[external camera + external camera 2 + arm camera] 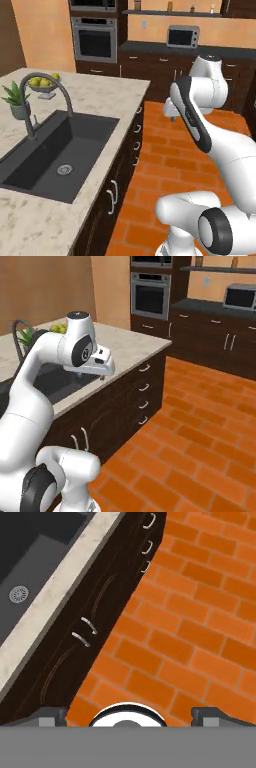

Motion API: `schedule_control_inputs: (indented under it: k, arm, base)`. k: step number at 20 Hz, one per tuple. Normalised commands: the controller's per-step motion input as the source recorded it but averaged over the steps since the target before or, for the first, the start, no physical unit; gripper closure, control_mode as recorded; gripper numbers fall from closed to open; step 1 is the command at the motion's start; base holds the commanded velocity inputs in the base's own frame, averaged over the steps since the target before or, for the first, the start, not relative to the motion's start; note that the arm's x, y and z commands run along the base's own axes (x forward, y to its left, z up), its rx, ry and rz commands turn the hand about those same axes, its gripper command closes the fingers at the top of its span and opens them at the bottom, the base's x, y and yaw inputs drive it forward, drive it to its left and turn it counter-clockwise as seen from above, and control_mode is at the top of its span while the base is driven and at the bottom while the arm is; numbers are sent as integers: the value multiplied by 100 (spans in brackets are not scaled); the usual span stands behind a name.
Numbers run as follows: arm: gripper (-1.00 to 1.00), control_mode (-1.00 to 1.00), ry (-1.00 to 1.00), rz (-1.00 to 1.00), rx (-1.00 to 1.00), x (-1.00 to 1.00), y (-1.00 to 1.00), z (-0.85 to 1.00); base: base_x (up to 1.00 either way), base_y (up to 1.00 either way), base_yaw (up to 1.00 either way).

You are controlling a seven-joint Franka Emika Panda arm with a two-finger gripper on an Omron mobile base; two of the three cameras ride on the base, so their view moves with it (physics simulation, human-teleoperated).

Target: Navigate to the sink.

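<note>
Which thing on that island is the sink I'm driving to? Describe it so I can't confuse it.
Find the marble-topped island with dark cabinets left of the brick floor. Sunk into its top is the sink, one large dark grey rectangular basin with a round silver drain. An arched gooseneck faucet rises at its far edge, in front of the potted plant and the fruit bowl, which stand on the top.

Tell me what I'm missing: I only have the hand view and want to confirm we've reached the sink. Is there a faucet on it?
Observer: Yes, a dark arched faucet rises from the far rim of the sink.
Operator: Anything else on that counter?
Observer: A bowl of yellow-green fruit and a small potted plant, both beyond the faucet.
Operator: What lies past the island?
Observer: A built-in wall oven and dark cabinets along the back wall.
</note>
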Motion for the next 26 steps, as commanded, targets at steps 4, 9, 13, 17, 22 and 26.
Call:
schedule_control_inputs:
  k: [4, 9, 13, 17, 22, 26]
  arm:
    - [-100, 100, 0, 0, 0, 0, 0, 0]
    - [-100, 100, 0, 0, 0, 0, 0, 0]
    - [-100, 100, 0, 0, 0, 0, 0, 0]
    - [-100, 100, 0, 0, 0, 0, 0, 0]
    - [-100, 100, 0, 0, 0, 0, 0, 0]
    - [-100, 100, 0, 0, 0, 0, 0, 0]
  base:
    - [3, -25, 83]
    - [9, -27, 79]
    - [6, -50, 69]
    - [12, -81, 51]
    - [31, -100, 37]
    - [78, -90, 36]
